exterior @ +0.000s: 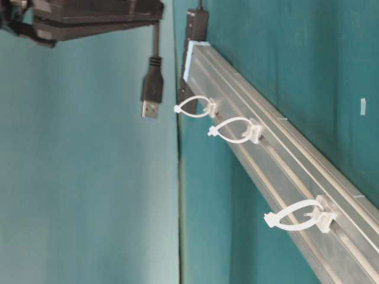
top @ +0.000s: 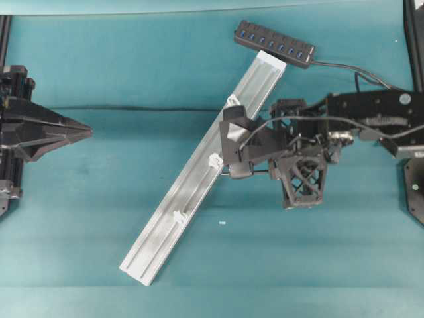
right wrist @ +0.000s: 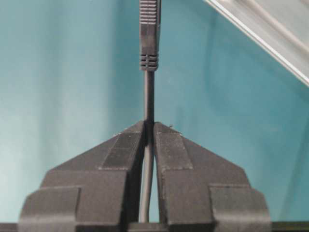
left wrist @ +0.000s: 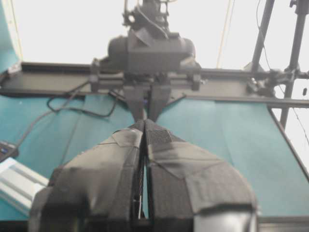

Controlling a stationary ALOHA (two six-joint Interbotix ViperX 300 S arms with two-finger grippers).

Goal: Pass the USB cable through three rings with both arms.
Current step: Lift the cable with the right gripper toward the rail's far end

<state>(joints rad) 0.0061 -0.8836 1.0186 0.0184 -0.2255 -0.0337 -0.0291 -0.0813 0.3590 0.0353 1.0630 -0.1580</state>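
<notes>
Right gripper point(right wrist: 149, 126): black triangular fingers clamped on the thin black USB cable point(right wrist: 148, 99), its metal-tipped plug point(exterior: 151, 94) hanging free just right of the long silver aluminium rail point(top: 199, 175). Three translucent white plastic rings point(exterior: 228, 130) project off that edge. Left gripper point(top: 87, 132): fingers fully closed, empty, far left over bare teal desk point(top: 99, 218).

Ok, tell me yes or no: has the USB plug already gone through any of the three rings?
No: in the table-level view the USB plug hangs clear beside the rail, and all three rings are empty.
</notes>
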